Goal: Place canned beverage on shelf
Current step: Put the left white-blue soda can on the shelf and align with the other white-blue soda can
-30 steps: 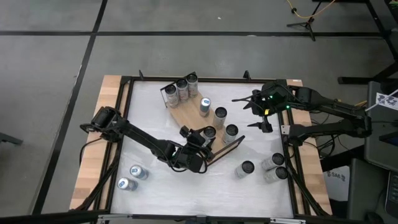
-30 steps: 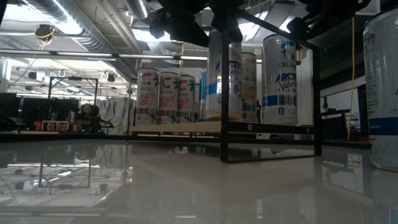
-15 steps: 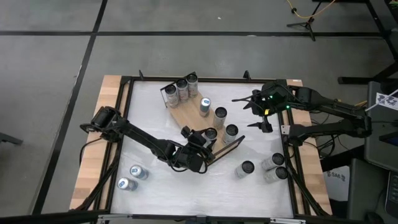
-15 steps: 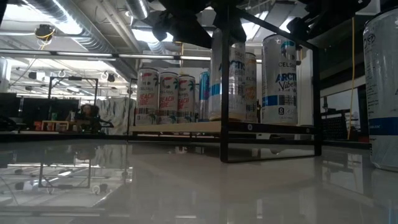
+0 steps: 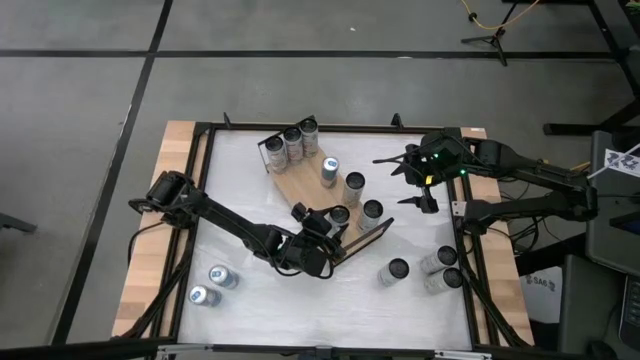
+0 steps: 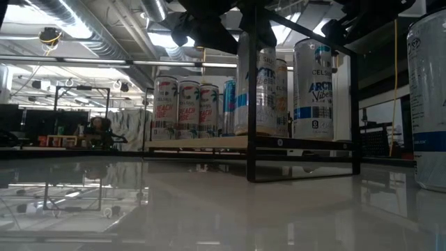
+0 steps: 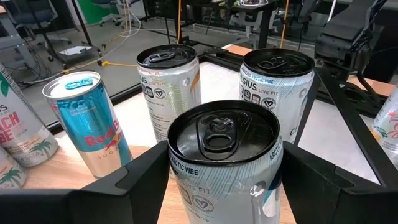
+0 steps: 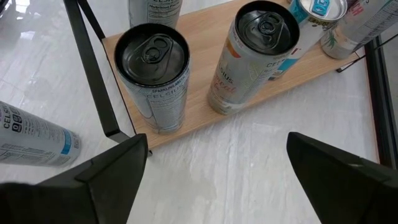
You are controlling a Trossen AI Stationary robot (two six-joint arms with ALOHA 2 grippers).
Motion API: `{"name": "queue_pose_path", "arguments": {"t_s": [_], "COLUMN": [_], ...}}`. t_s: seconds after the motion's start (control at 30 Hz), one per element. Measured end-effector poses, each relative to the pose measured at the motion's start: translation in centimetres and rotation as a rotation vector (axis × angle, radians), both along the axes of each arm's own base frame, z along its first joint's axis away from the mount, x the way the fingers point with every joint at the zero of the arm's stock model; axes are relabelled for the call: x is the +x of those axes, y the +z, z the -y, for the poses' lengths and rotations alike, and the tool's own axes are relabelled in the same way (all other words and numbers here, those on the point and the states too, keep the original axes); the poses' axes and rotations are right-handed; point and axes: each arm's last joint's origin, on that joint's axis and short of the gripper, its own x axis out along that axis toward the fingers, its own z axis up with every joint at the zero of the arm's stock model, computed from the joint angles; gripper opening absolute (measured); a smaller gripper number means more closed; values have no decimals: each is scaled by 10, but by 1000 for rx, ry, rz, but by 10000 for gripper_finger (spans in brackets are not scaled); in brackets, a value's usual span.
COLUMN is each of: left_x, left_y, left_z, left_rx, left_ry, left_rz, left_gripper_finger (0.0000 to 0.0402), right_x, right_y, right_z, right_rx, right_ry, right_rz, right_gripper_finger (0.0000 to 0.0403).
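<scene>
The shelf (image 5: 300, 185), a light wooden board with black wire rails at its ends, lies aslant mid-table. Several cans stand on it: three at its far-left end (image 5: 292, 143), a blue one (image 7: 87, 121) and two silver ones (image 7: 168, 87). My left gripper (image 5: 325, 225) reaches in from the near left and is shut on a black-topped silver can (image 7: 224, 155) at the board's near-right end. My right gripper (image 8: 217, 186) hangs open above the table's far right (image 5: 395, 180), holding nothing. My left gripper pinches the can's side wall (image 7: 186, 193) just below the top rim, one finger (image 7: 146, 180) on each side. The fingers come nearly level from the table's near-left side. The can (image 6: 254, 84) is upright, its base at the board's surface; whether it rests there, I cannot tell.
Loose cans stand or lie on the white table at the near right (image 5: 397, 270) (image 5: 440, 268) and near left (image 5: 212, 285). One lies close to the shelf's rail (image 8: 31, 146). A black frame (image 5: 200, 200) borders the table.
</scene>
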Motion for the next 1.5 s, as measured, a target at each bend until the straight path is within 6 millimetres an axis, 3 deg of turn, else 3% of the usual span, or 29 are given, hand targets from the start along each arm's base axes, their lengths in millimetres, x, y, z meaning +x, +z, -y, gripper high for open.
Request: {"name": "queue_pose_path", "arguments": {"t_s": [0.3,0.7,1.17,1.5], "left_x": [0,1,2,10], "left_y": [0,0,4,24], "left_z": [0,0,1,7], "left_rx": [0,-21,-23,10], "left_ry": [2,-15,-30,-140], "left_rz": [2,4,29,-2], "left_gripper_finger": [264,345,349,349], "right_x": [0,0,0,0], "right_y": [0,0,0,0], "right_z": [0,0,0,0], "right_rx": [0,0,0,0], "right_ry": [0,0,0,0], "right_rz": [0,0,-1,-1], "right_gripper_finger": [379,379,379,379]}}
